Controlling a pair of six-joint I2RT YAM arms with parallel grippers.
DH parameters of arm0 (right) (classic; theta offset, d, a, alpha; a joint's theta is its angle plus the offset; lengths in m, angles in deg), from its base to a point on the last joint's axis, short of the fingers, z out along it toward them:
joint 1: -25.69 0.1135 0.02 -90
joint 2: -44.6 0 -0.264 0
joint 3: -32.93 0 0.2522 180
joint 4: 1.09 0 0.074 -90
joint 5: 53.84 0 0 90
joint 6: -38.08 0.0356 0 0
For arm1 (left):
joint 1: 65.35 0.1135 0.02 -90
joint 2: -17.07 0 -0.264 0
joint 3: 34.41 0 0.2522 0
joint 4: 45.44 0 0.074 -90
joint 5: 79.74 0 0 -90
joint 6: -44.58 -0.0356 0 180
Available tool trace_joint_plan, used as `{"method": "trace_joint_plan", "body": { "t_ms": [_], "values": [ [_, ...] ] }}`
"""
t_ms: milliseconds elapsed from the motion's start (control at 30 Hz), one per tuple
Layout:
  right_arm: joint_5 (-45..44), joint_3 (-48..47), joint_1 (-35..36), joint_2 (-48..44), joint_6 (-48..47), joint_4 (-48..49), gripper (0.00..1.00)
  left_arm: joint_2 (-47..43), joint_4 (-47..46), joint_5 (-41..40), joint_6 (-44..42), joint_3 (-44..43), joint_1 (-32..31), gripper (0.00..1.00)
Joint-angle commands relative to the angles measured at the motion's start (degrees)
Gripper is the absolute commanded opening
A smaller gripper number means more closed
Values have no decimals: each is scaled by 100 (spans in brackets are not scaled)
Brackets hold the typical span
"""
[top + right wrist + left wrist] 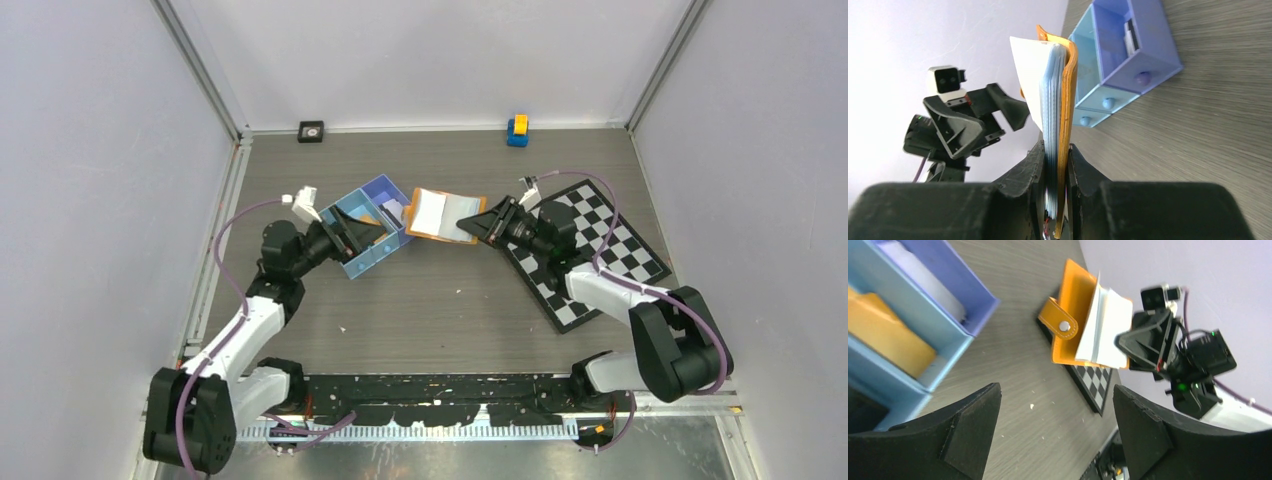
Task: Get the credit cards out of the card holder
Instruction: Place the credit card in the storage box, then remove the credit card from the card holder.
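Orange card holder held open mid-frame, contents unclear.
The right gripper pinches its edge; pale leaves hide any cards. The left gripper, fingers wide apart, hangs above the blue tray, whose compartments hold a white card and an orange piece.

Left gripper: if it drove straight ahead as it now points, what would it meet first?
Likely the card holder, gripped by the right gripper, which sits ahead of the open left gripper. If the aim tilts downward, bare table comes first; depth is unclear.

The card holder lies between the tray, left, and checkerboard, right.
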Motion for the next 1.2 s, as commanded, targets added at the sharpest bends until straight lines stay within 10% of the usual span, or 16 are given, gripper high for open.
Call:
{"method": "trace_joint_plan", "body": {
  "t_ms": [0,433,767,900,1167],
  "values": [
    [577,-66,148,64,261,1239,0,344,-1005,494,-73,-160,-484,85],
    [645,-508,905,330,-382,700,0,1020,-1376,714,-129,-440,-1096,89],
    [775,-656,1265,415,-510,718,1,1351,-1058,493,-362,-592,-1259,51],
    [650,-612,1265,343,-532,667,26,1281,-958,289,-394,-561,-1236,20],
    [-316,-510,1236,-214,-1065,-391,44,845,-856,9,-371,-357,-1002,12]
  ]
}}
